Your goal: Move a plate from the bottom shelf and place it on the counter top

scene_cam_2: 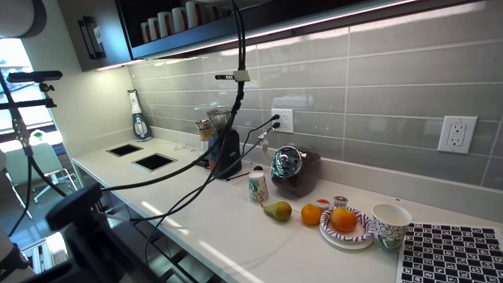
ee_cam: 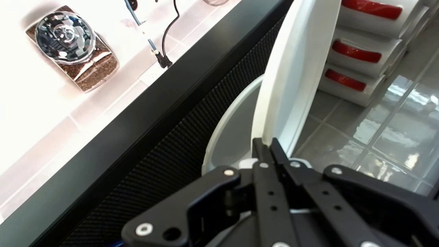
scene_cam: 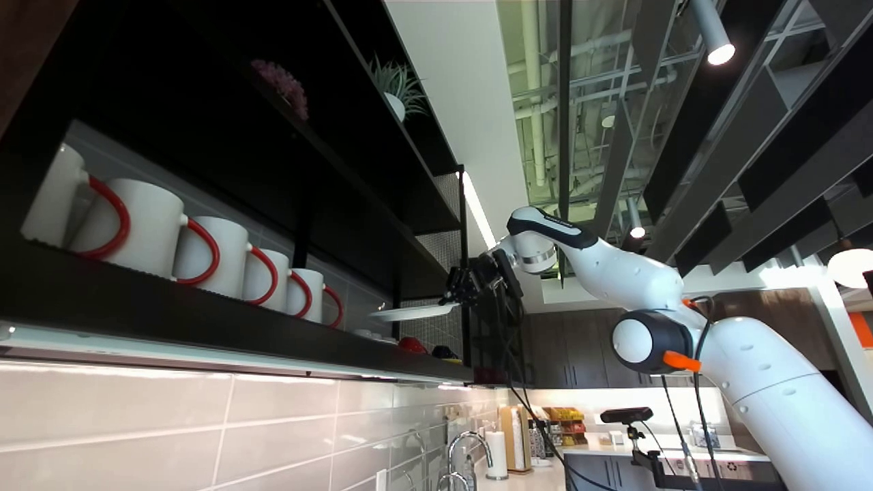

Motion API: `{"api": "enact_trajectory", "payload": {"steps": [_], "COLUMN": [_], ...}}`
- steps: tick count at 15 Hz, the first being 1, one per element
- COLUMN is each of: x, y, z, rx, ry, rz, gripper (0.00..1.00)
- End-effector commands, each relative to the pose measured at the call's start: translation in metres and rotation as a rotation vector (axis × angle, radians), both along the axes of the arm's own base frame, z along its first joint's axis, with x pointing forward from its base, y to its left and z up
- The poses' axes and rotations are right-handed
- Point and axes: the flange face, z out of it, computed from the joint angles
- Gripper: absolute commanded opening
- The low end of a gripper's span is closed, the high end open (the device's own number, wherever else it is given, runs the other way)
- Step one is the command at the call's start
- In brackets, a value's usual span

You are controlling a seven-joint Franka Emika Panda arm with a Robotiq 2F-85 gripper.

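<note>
A pale, thin plate (ee_cam: 301, 65) is pinched at its rim by my gripper (ee_cam: 266, 141), whose fingers are closed together on it. In an exterior view the plate (scene_cam: 412, 313) appears almost edge-on, held out in front of the gripper (scene_cam: 451, 301) and above the bottom shelf (scene_cam: 204, 317). It stands clear of the shelf's black front lip in that view; whether its hidden far side touches anything I cannot tell. The white counter top (scene_cam_2: 220, 239) runs below the shelf (scene_cam_2: 184, 40). Both gripper and plate can be made out clearly in that view.
White mugs with red handles (scene_cam: 266, 276) line the bottom shelf beside the plate. Another pale round dish (ee_cam: 236, 120) lies beneath it. A dark upper shelf (scene_cam: 354, 198) hangs overhead. Fruit, paper cups (scene_cam_2: 391, 228) and a jar (scene_cam_2: 296, 171) stand on the counter; cables (scene_cam_2: 237, 102) dangle across.
</note>
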Motion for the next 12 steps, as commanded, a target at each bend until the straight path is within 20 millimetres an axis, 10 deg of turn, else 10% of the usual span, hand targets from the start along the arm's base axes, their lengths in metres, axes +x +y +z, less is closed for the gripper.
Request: {"api": "enact_trajectory", "payload": {"steps": [1, 12], "x": [0.000, -0.014], "y": [0.000, 0.030], "z": [0.000, -0.019], "rx": [0.000, 0.060], "ry": [0.000, 0.035], "rz": [0.000, 0.248], "gripper": [0.03, 0.01]}}
